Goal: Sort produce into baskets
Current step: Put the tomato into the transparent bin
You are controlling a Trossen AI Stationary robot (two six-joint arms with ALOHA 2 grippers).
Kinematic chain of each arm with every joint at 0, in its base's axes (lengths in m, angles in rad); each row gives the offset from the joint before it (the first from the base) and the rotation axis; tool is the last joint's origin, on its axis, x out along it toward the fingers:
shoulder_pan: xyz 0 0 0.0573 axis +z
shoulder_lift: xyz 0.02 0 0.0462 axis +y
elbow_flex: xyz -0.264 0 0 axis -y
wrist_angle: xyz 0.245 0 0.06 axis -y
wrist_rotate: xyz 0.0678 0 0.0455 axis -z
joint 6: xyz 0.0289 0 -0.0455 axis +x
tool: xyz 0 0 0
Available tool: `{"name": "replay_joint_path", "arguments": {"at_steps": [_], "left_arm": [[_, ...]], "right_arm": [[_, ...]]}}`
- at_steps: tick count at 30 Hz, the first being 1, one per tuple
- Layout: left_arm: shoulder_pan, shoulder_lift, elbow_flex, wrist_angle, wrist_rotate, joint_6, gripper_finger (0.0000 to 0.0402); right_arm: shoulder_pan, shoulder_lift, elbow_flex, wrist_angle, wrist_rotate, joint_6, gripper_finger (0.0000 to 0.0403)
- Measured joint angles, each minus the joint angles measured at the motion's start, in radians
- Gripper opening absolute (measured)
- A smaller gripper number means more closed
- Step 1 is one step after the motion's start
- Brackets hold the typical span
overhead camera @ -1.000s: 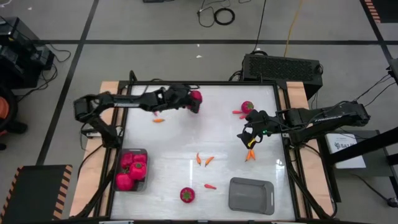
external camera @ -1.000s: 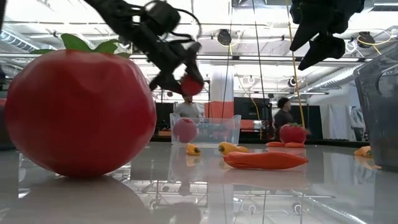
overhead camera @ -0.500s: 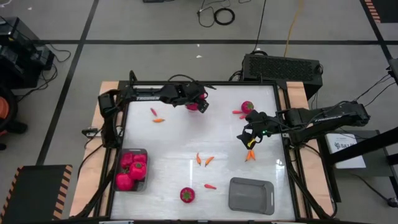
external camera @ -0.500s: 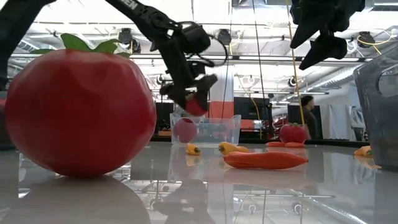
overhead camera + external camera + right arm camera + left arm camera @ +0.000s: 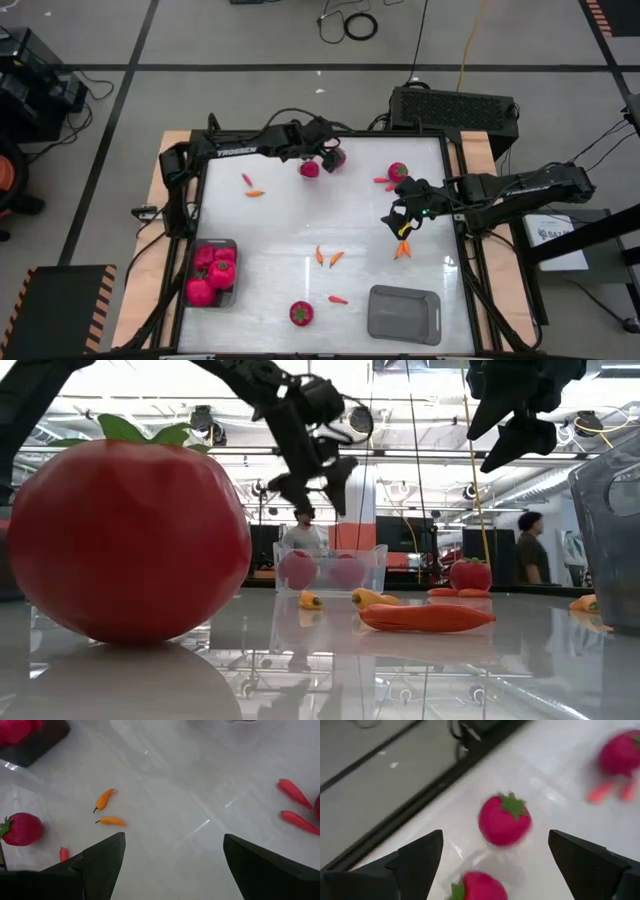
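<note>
- Near the worktop's [image 5: 280, 240] far edge, left claw [image 5: 330, 158] gapes empty over clear tray [image 5: 330, 568] holding two red rounds [image 5: 504, 819].
- Left grey bin [image 5: 212, 272] holds magenta lumps; right grey bin [image 5: 404, 314] looks empty.
- Right claw [image 5: 402, 222] hangs wide, empty.
- Peppers [image 5: 328, 256], tomato [image 5: 300, 313] still loose: roughly half left.

White table [image 5: 290, 225] carrying scattered toy produce. Two grey bins [image 5: 212, 272] [image 5: 404, 313] near its front edge. A clear tray [image 5: 330, 568] near the back edge.

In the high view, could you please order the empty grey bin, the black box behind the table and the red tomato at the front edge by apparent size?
1. Black box, largest.
2. Empty grey bin, clearly smaller.
3. Red tomato, smallest by far.
</note>
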Motion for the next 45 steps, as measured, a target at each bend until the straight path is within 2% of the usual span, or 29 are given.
{"name": "replay_joint_path", "arguments": {"at_steps": [2, 5, 7, 9, 17, 25, 30, 35, 41, 45], "left_arm": [[-0.013, -0.020, 0.021, -0.030, 0.095, 0.052, 0.0368], [-0.059, -0.065, 0.024, -0.061, 0.346, 0.119, 0.0368], [-0.110, -0.094, 0.022, -0.109, 0.475, 0.147, 0.0368], [-0.177, -0.117, 0.019, -0.160, 0.516, 0.168, 0.0368], [-0.475, -0.109, -0.002, -0.331, 0.444, 0.275, 0.0368], [-0.618, -0.110, -0.039, -0.395, 0.453, 0.248, 0.0368], [-0.748, -0.097, -0.070, -0.324, 0.452, 0.285, 0.0368], [-0.867, -0.069, -0.071, -0.192, 0.404, 0.325, 0.0368], [-0.942, -0.018, -0.071, -0.072, 0.315, 0.298, 0.0368], [-0.965, 0.014, -0.071, -0.066, 0.260, 0.272, 0.0368]], "right_arm": [[0.000, 0.000, 0.000, -0.001, 0.001, 0.000, 0.0329], [0.000, 0.000, 0.000, 0.001, 0.017, 0.003, 0.0329], [0.000, 0.000, 0.000, 0.002, 0.024, 0.012, 0.0329], [0.000, 0.000, 0.000, 0.004, 0.028, 0.023, 0.0329], [0.000, 0.021, 0.000, 0.017, 0.077, 0.008, 0.0329], [-0.002, 0.104, 0.000, 0.048, 0.070, -0.078, 0.0329], [-0.002, 0.138, 0.000, 0.080, 0.066, -0.112, 0.0329], [-0.001, 0.141, 0.000, 0.095, 0.047, -0.157, 0.0329], [-0.001, 0.141, -0.001, 0.099, 0.012, -0.225, 0.0329], [-0.001, 0.141, -0.001, 0.097, 0.012, -0.266, 0.0329]]}}
